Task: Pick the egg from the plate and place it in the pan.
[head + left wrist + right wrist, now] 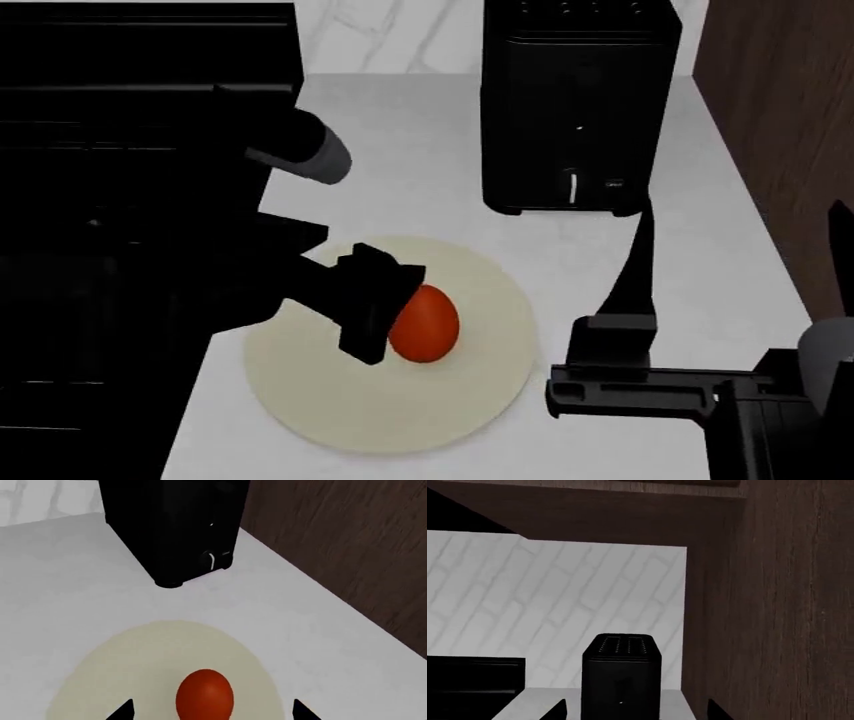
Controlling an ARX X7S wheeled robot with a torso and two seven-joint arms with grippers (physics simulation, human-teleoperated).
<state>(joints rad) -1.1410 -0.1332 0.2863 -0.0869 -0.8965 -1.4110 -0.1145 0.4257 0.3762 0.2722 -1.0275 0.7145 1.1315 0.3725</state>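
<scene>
We find no readable text, label, brand, number or sign in any of the three views. The black toaster (579, 105) carries only small pale marks on its front face, too small and blurred for us to read as letters or figures. The egg (424, 323) and the plate (400, 420) are plain, unmarked surfaces.

left arm: matte black, blocky angular links (227, 290), lower left of the head view
left arm joint: black rounded cylinder cap (327, 155), upper left
right arm: black boxy segments (654, 390), lower right; thin black strut rising from it
right arm joint: pale grey rounded cap (827, 345), right edge
</scene>
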